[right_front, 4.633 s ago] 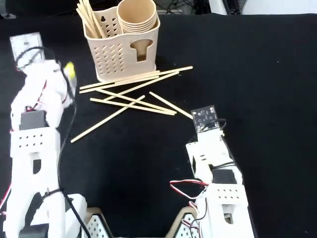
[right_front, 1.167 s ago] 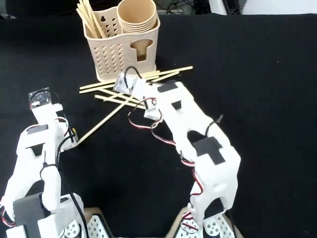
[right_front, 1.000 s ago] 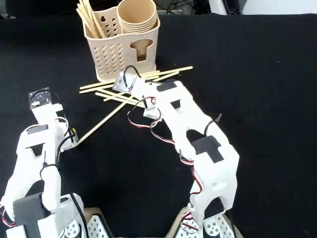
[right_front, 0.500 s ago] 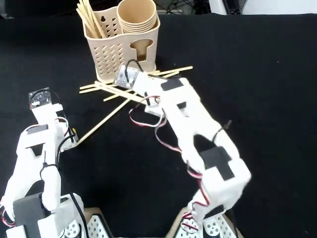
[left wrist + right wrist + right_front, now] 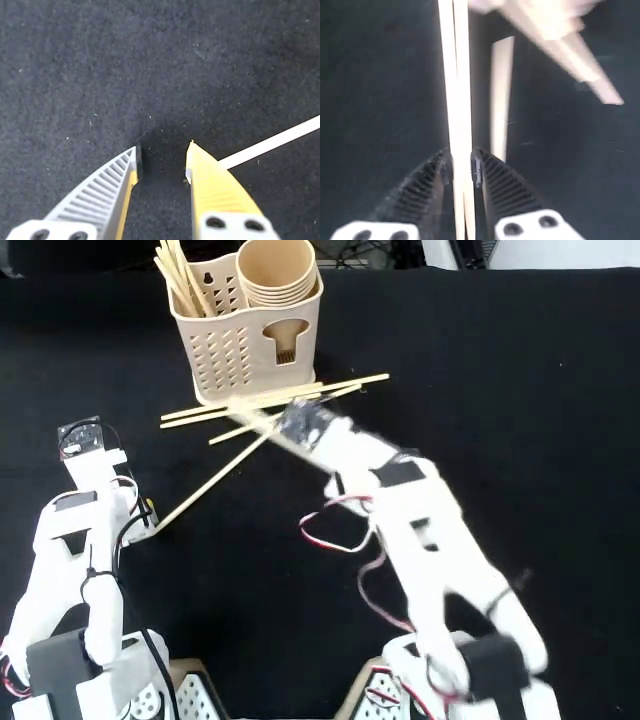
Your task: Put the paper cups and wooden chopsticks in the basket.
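Several pale wooden chopsticks (image 5: 345, 388) lie loose before the beige slotted plastic basket (image 5: 235, 350) at the worktop's far edge, tan paper cups (image 5: 277, 270) inside. Left gripper (image 5: 163, 148), part open, holds nothing. Right gripper (image 5: 461, 152) pinches two chopsticks together; on so slim a hold, one may twist loose.

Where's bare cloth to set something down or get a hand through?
Widest free patch: the table right of the basket and the right arm. A smaller one between it and the left arm, nearer their bases than the diagonal chopstick. Crowded: in front of the basket, where loose chopsticks fan out around the right gripper.
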Controlling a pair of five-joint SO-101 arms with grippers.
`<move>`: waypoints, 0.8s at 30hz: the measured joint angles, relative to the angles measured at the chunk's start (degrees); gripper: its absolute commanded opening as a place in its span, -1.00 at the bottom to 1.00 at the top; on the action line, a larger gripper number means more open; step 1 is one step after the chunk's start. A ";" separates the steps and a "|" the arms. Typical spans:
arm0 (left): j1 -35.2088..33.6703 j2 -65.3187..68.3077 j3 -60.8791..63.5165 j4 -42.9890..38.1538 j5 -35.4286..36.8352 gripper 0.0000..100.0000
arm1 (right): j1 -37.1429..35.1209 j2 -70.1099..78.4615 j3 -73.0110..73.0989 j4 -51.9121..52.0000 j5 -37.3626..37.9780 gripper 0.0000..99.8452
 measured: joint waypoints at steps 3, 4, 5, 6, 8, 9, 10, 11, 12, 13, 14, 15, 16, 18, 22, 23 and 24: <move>0.00 0.00 0.00 0.00 0.00 -0.66 | -1.32 -7.30 0.26 -3.08 -7.30 -0.98; 0.00 0.00 0.00 0.00 0.00 -0.66 | -2.37 -9.58 0.26 -3.60 -9.14 -0.98; 0.00 0.00 0.00 0.00 0.00 -0.66 | -3.43 -11.69 0.35 -4.22 -10.64 -0.98; 0.00 0.00 0.00 0.00 0.00 -0.66 | -4.40 -13.71 0.35 -5.10 -11.96 -0.98; 0.00 0.00 0.00 0.00 0.00 -0.66 | -5.71 -16.70 0.35 -7.47 -14.86 -0.98; 0.00 0.00 0.00 0.00 0.00 -0.66 | -5.89 -17.67 0.35 -8.88 -16.44 -0.98; 0.00 0.00 0.00 0.00 0.00 -0.66 | -5.89 -18.11 0.35 -10.90 -18.20 -0.98; 0.00 0.00 0.00 0.00 0.00 -0.66 | -5.80 -18.11 0.35 -13.01 -19.78 -0.98; 0.00 0.00 0.00 0.00 0.00 -0.66 | -5.98 -18.11 0.35 -15.21 -21.10 -0.98; 0.00 0.00 0.00 0.00 0.00 -0.66 | -6.24 -17.76 0.26 -17.41 -22.07 -0.98; 0.00 0.00 0.00 0.00 0.00 -0.66 | -6.51 -16.88 -0.09 -19.69 -22.86 -0.98; 0.00 0.00 0.00 0.00 0.00 -0.66 | -6.95 -15.56 -0.79 -21.98 -23.47 -0.98; 0.00 0.00 0.00 0.00 0.00 -0.66 | -7.56 -13.89 -1.85 -23.91 -23.74 -0.98; 0.00 0.00 0.00 0.00 0.00 -0.66 | -9.14 -9.93 -5.01 -26.29 -24.18 -0.98; 0.00 0.00 0.00 0.00 0.00 -0.66 | -12.75 -0.44 -14.86 -27.60 -24.35 -0.98; 0.00 0.00 0.00 0.00 0.00 -0.66 | -13.36 1.93 -17.93 -27.60 -24.35 -0.98; 0.00 0.00 0.00 0.00 0.00 -0.66 | -13.98 4.13 -21.01 -27.60 -24.35 -0.98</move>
